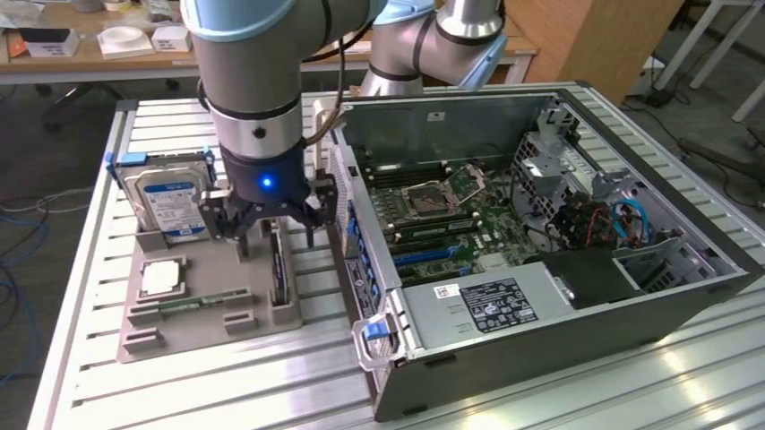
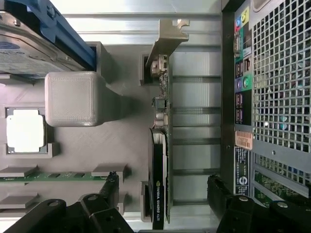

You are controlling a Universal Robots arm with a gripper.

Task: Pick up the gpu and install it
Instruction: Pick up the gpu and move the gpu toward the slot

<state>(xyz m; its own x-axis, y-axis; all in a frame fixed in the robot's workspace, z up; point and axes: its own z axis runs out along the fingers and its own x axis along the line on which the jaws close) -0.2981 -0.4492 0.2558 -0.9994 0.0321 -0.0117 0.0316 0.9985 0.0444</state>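
The gpu (image 1: 278,276) stands on edge in a slot of the grey holder (image 1: 197,345), a thin black card beside the open computer case (image 1: 562,313). In the wrist view the gpu (image 2: 158,189) carries an NVIDIA label, and its metal bracket (image 2: 166,41) is at the far end. My gripper (image 1: 278,245) hangs just above the card and is open, with one finger on each side of it and nothing held. The two black fingertips (image 2: 111,187) straddle the card with a wide gap, and the gripper (image 2: 163,188) is centred over it.
The holder (image 2: 121,141) also carries a silver hard drive (image 1: 171,202) with a blue label, a CPU (image 1: 161,276) and a green RAM stick (image 1: 192,303). The case's rear panel (image 2: 272,97) is close beside the gpu. The motherboard (image 1: 442,224) lies exposed inside the case.
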